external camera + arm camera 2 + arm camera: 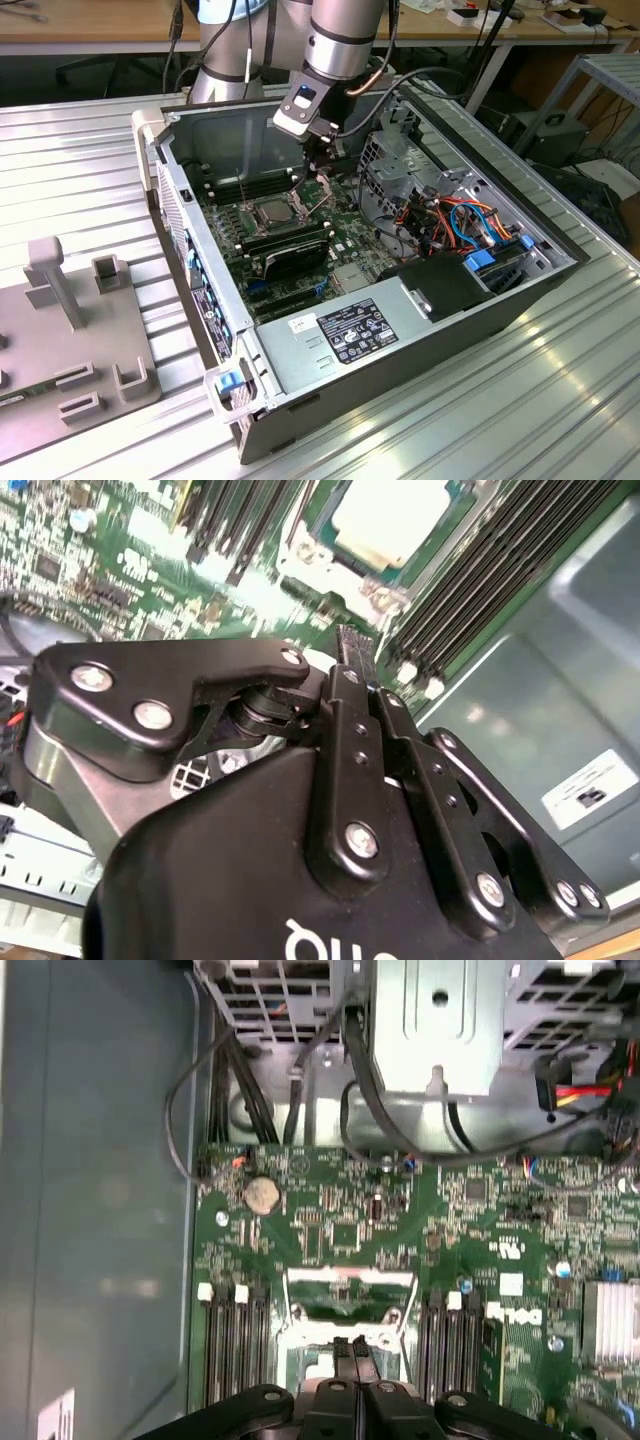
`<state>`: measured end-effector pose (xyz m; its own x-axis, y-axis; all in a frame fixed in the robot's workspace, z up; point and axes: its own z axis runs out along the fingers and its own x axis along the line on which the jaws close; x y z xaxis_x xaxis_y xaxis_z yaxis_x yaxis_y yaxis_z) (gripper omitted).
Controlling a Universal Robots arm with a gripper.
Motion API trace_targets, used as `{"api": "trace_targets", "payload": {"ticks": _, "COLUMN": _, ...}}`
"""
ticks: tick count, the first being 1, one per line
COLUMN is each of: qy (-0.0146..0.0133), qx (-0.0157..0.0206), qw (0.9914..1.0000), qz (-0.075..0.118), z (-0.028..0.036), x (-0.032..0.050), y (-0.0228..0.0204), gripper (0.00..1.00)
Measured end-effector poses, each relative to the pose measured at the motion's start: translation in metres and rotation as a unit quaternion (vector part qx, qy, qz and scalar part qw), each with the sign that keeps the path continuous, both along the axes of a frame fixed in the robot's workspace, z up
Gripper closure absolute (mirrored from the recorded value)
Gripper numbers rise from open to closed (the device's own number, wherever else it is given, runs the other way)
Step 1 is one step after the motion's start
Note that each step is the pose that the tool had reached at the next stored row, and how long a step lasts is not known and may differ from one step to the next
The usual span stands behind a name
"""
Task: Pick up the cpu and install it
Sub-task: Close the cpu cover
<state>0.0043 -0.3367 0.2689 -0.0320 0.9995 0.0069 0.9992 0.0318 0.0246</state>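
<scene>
Exterior view: the cpu (272,212) lies flat in its socket, silver lid up, on the green board (335,225) in the middle of the open case (520,300). The gripper (320,172) hangs over the board just beside the socket, apart from the chip.

In the first wrist view the fingers (347,1352) are pressed together with only a thin line between them, and nothing is clamped. The second wrist view agrees: the black links are folded in and the chip lies bright beyond the tip.

Memory slots (235,1350) run along both sides of the socket. There is a coin cell (262,1193) farther up the board.

Moving outward in the exterior view, a metal drive cage (400,160) stands past the arm, with orange, blue and red cables (455,215) spilling beside it. The power supply (350,335) fills the case's near end, label up.

The case lies on its side on a ribbed metal table (500,420), which is pale and shiny and catches glare. On the exterior view's left, a grey fixture (70,330) with upright posts sits on the same table, well apart from the case.

Behind, wooden benches (100,25) cross the room with clutter on top and dark floor under them. A metal rack (600,80) stands at the exterior view's right.
</scene>
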Motion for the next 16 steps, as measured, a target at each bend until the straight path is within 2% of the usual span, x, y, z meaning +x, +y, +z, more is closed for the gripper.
{"api": "trace_targets", "payload": {"ticks": 9, "qy": 0.0000, "qx": 0.0000, "qw": 1.00000, "qz": 0.000, "z": 0.0000, "x": 0.0300, "y": 0.0000, "gripper": 0.89}}
{"api": "trace_targets", "payload": {"ticks": 11, "qy": 0.0000, "qx": 0.0000, "qw": 1.00000, "qz": 0.000, "z": -0.0001, "x": 0.0445, "y": 0.0000, "gripper": 0.89}}
{"api": "trace_targets", "payload": {"ticks": 16, "qy": 0.0000, "qx": 0.0000, "qw": 1.00000, "qz": 0.000, "z": 0.0000, "x": 0.0473, "y": 0.0000, "gripper": 0.89}}
